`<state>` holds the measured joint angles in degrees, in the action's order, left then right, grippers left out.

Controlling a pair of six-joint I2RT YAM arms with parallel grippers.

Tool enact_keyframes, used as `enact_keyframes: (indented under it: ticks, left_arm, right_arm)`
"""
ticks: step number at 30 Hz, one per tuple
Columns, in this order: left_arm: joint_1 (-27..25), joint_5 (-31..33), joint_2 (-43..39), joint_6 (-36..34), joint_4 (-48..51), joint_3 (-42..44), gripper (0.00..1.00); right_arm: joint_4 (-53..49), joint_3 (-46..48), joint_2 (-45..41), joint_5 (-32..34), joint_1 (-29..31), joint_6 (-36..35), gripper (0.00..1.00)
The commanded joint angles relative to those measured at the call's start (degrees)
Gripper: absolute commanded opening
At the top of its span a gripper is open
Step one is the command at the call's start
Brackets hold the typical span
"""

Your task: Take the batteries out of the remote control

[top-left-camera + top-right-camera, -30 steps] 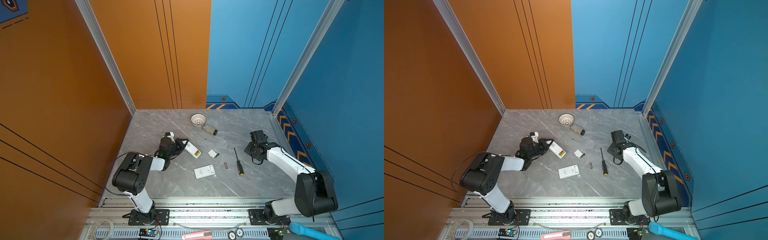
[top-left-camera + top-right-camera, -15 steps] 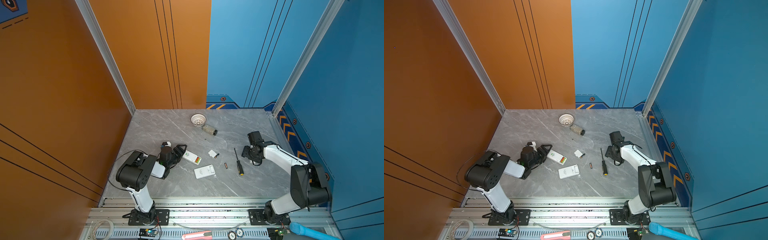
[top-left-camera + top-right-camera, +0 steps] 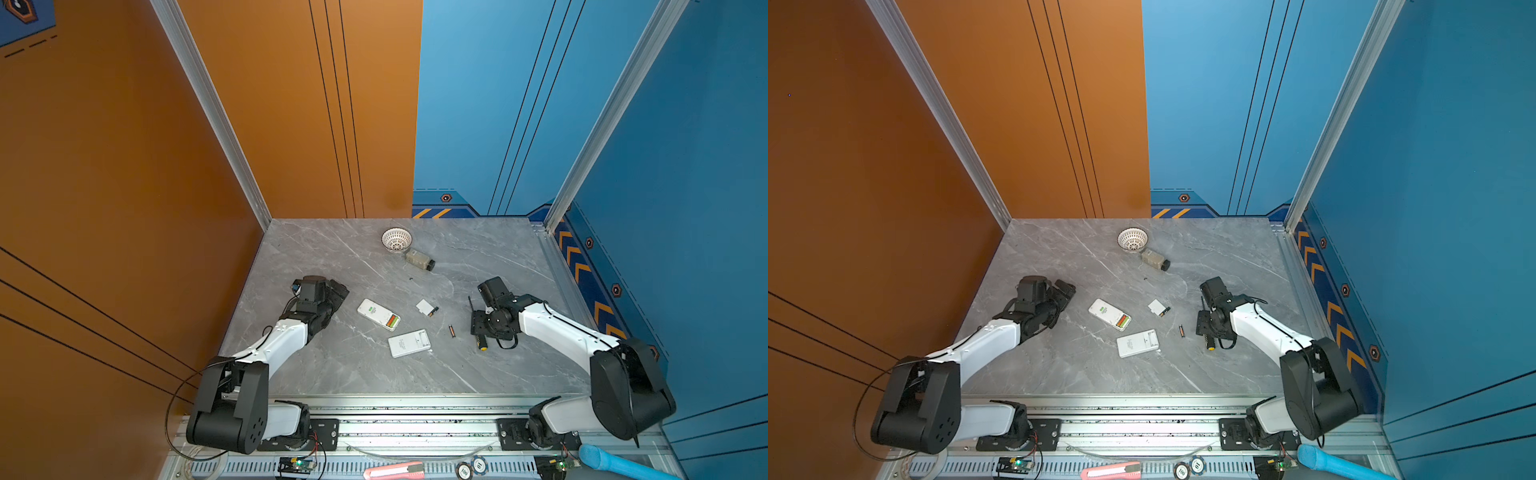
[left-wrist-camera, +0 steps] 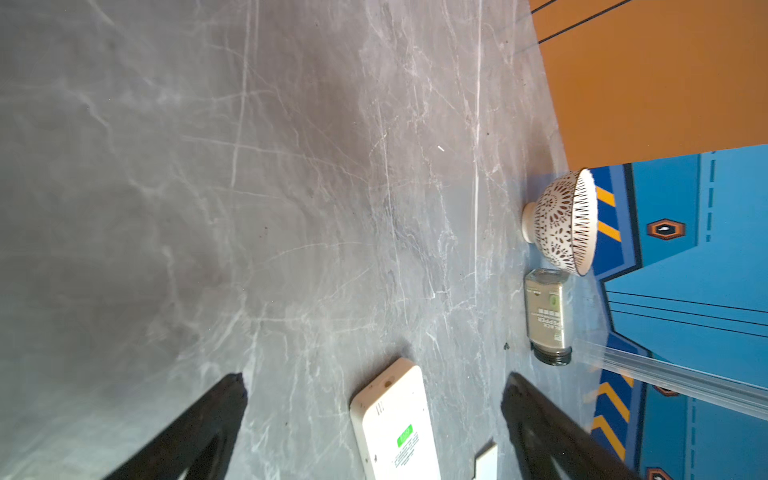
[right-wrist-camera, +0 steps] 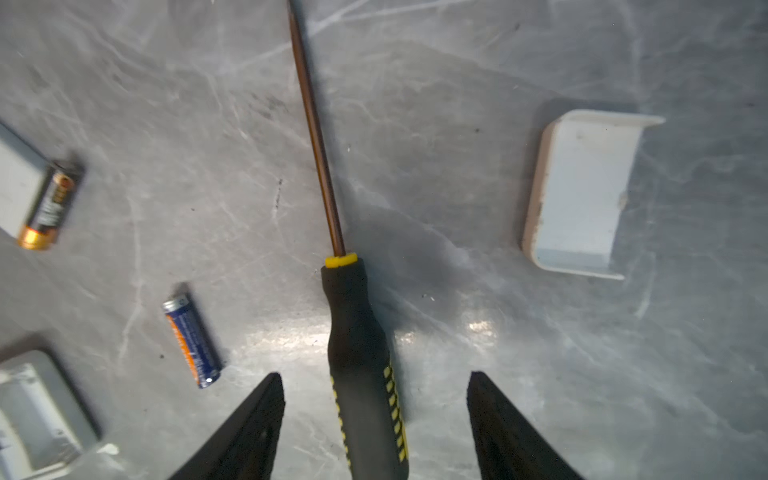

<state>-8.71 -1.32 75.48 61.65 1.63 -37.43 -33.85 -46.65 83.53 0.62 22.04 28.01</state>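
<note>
A: Claw states needed.

B: The left claw is seen wide open, with nothing held. In its wrist view the end of the remote control lies on the table just ahead of the spread fingers, in line with the gap and untouched. The right claw is open too. The screwdriver handle is straddled, with gaps on both sides.

A: Batteries?

B: Green and orange-red cells are seated side by side in the remote's open bay. One loose battery, blue-orange with a silver cap, lies flat near the screwdriver. A black-and-orange battery rests against a small white cover.

A: Why that layout?

B: The remote is laid back-up, so the bay can be reached from above. The left claw is lined up with its end, probably so it can be pinned. The screwdriver is likely meant as a pry tool. A grasp is judged to be next, but that can't be confirmed.

A: Surfaces?

B: The table is smooth and glossy, grey marble-look, so round cells could roll. The remote is hard white plastic with rounded corners. The screwdriver has a thin metal shaft and a black rubbery handle with a yellow collar and ribs. A second white casing and a curved white cover are lying flat nearby.
</note>
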Motion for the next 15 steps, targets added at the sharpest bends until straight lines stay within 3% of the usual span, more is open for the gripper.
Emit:
enact_keyframes:
  ticks: [1, 6, 9, 11, 15]
  left_arm:
    - [-1.88, 1.48, -1.83, -3.70, 12.93, -4.40, 0.98]
    - [-5.84, -10.07, 0.30, -4.73, 4.23, -10.25, 1.00]
    - [-10.83, -15.41, 3.24, -6.30, 2.25, -15.81, 1.00]
    - [-13.94, -18.18, 5.14, -4.71, -0.04, -18.27, 1.00]
    - [-18.54, -21.58, 9.70, 3.85, -4.85, -21.17, 0.98]
  right_arm:
    - [1.40, 0.60, 2.90, -0.95, 1.07, -4.22, 0.65]
    - [3.33, -0.53, 8.01, -2.42, 0.59, -5.86, 0.45]
    - [1.14, -3.57, 8.50, -1.76, 2.08, -8.44, 0.21]
    - [-1.69, -5.59, 6.89, 0.71, 3.83, -10.53, 0.11]
    - [-2.89, -6.95, -1.73, 2.64, 8.40, -13.85, 0.04]
